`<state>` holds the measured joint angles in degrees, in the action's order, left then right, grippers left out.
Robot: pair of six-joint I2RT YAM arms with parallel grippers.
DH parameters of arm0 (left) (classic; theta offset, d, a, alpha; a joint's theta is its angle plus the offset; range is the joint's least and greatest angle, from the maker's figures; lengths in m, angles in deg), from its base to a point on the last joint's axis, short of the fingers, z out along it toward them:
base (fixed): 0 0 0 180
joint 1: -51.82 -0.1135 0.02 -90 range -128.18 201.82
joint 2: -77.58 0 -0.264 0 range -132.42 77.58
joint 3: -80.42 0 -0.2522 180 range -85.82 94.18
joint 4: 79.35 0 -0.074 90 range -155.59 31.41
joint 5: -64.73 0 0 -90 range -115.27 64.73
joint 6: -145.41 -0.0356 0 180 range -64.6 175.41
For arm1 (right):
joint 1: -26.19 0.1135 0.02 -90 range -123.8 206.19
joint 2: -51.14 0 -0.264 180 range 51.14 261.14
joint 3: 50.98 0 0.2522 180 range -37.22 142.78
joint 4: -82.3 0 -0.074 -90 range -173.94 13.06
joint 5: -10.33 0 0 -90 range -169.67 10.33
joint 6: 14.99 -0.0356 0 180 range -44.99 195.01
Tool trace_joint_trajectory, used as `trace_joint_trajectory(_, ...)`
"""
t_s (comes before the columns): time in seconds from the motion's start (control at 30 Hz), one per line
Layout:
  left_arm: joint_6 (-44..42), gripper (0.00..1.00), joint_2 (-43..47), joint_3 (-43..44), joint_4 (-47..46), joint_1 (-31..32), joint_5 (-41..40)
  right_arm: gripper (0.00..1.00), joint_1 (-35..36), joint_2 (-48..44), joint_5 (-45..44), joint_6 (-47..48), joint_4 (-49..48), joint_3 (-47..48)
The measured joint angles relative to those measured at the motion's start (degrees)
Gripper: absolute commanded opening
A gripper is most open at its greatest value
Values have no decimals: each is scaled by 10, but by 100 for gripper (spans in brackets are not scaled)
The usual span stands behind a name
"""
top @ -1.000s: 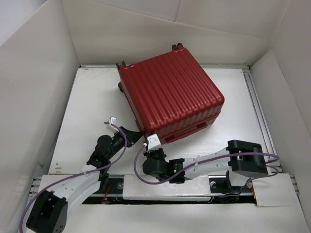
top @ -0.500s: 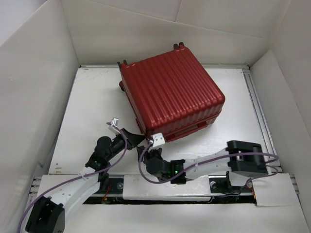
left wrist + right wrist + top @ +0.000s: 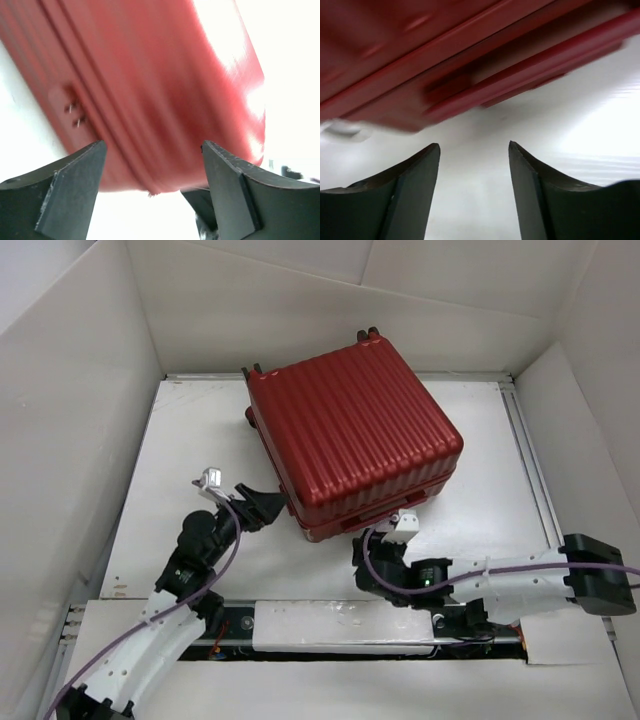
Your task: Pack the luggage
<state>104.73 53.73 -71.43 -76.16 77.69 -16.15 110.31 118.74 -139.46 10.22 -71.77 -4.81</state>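
Luggage [image 3: 355, 435] lay shut and flat on the worktop [image 3: 190, 460], far centre. The left jaws and the right jaws stood apart, empty, beside its near edge. A clean retreat probably called for backing straight off, clear of the shell.

We find the luggage [image 3: 355, 440] lying flat on the worktop [image 3: 190, 460], set from the middle toward 12 o'clock, with its wheels on the side facing 11 o'clock. The left end effector [image 3: 272, 505] sits at 7 o'clock of the luggage, just beside its near left corner, and that corner lies ahead of its spread fingers. The right end effector [image 3: 385, 537] sits at 6 o'clock of the luggage, just before its near side, with bare worktop under its parted fingers. We cannot tell whether either touches the shell. The two lie well apart, left and right. Upright panels [image 3: 300, 300] stand at 9, 12 and 3 o'clock.
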Motion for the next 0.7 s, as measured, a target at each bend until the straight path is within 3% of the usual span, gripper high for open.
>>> trace_joint_trajectory(0.2, -10, 82, -166, 153, 19, -7, -56, 71, -66, 0, 18, 8, 43, 3)
trace_joint_trajectory(0.37, -7, 84, -259, 259, 24, -79, -67, 78, -85, 0, 41, 37, 37, 8)
trace_joint_trajectory(0.57, 24, 84, -397, 355, -39, -236, 28, 82, -160, -2, 80, 90, 6, -4)
trace_joint_trajectory(0.7, 64, 94, -513, 365, -107, -307, 108, 82, -202, -8, 124, 135, -10, -26)
